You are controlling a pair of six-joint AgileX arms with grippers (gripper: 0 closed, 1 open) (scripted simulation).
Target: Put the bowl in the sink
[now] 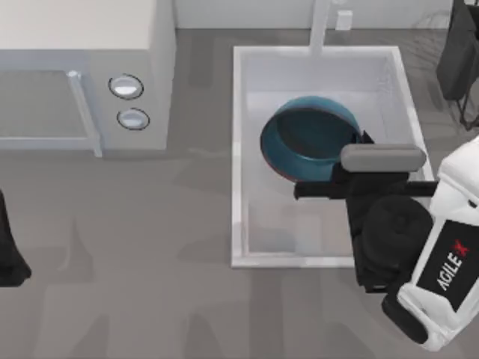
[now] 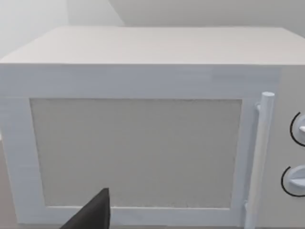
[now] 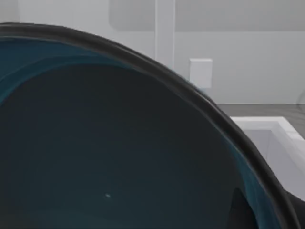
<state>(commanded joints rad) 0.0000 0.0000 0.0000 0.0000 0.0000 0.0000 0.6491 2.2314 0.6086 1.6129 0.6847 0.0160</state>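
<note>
Table (image 1: 150,262): grey surface, spans the whole top view.

Microwave (image 1: 82,75): white box at the table's left rear, door handle and two round knobs (image 1: 126,87) on its front. The left wrist view looks straight at its door (image 2: 136,152).

Sink (image 1: 241,149): large white rectangular basin with a raised rim, right of centre, well apart from the microwave. White faucet (image 1: 320,26) stands at its far short side; the same post appears in the right wrist view (image 3: 165,28), with a corner of the sink rim (image 3: 267,125) beyond the bowl.

Right arm (image 1: 441,269): white and black, marked AGILEX, reaching in from the lower right over the sink's right rim.

Bowl (image 1: 307,138): teal-blue, thin dark reddish rim, inside the sink's outline in its far half, tilted so the opening faces the near left. Whether it touches the basin floor, cannot tell. In the right wrist view its interior (image 3: 105,143) sits very close to the camera.

Right gripper (image 1: 358,158): at the bowl's near-right edge, under the wrist's grey block. Jaws hidden by the wrist; cannot tell whether they grip the rim.

Left gripper (image 1: 11,254): at the table's left edge, in front of the microwave. One dark finger (image 2: 93,214) shows in its wrist view; jaw state cannot tell.
</note>
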